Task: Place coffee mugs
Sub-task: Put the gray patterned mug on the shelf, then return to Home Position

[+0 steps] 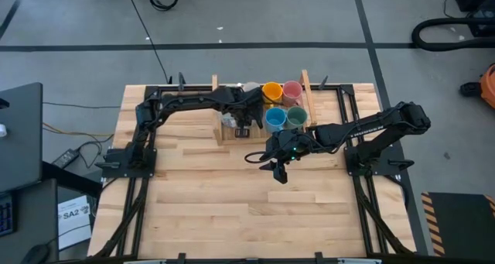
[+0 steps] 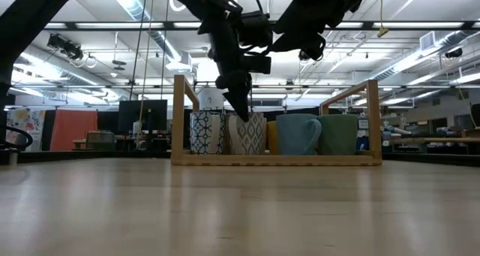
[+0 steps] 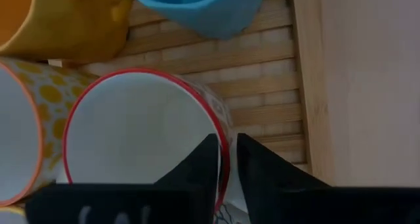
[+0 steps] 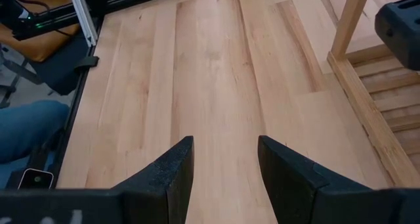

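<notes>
Left gripper (image 3: 226, 159) pinches the red-rimmed white mug's (image 3: 141, 132) wall in the tray (image 1: 219, 132); right gripper (image 4: 223, 175) hovers, jaws apart.

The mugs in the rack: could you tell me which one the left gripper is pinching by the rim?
The white mug with the red rim. The left gripper has one finger inside and one outside its wall; the yellow-dotted mug, orange mug and blue mug stand untouched.

My left gripper (image 1: 241, 129) and its arm hid most of the white mugs (image 2: 225, 132) in the wooden tray (image 1: 217, 132), while beside the red-rimmed mug (image 3: 141, 138) the orange mug (image 3: 59, 20) and blue mug (image 3: 197, 10) were cut off by the wrist view's edge.
</notes>
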Controlling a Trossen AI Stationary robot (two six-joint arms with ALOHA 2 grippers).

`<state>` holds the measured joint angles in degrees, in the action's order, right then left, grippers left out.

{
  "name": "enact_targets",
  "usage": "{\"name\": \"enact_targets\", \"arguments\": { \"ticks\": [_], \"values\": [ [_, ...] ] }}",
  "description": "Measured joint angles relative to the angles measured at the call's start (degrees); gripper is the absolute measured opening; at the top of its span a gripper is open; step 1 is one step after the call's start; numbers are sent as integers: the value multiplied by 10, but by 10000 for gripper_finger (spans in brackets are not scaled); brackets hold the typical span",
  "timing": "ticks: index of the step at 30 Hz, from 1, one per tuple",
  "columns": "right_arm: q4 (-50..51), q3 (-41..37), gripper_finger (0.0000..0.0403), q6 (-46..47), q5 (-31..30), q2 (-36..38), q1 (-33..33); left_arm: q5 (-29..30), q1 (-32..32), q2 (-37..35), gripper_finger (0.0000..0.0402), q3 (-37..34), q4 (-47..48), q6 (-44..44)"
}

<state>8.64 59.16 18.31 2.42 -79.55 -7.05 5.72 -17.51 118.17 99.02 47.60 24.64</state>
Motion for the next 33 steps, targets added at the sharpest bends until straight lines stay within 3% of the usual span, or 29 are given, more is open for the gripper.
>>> {"name": "enact_targets", "arguments": {
  "ticks": [12, 21, 29, 33],
  "values": [
    [0, 0, 175, 0, 0, 0, 0, 7, 15, -3, 164, 0, -25, 29],
    [0, 0, 175, 0, 0, 0, 0, 5, 26, -48, 169, 0, -27, 23],
    [0, 0, 175, 0, 0, 0, 0, 2, 38, -137, 169, 0, 27, -7],
    [0, 0, 175, 0, 0, 0, 0, -59, 50, -212, 169, 0, 60, -45]
  ]
}}
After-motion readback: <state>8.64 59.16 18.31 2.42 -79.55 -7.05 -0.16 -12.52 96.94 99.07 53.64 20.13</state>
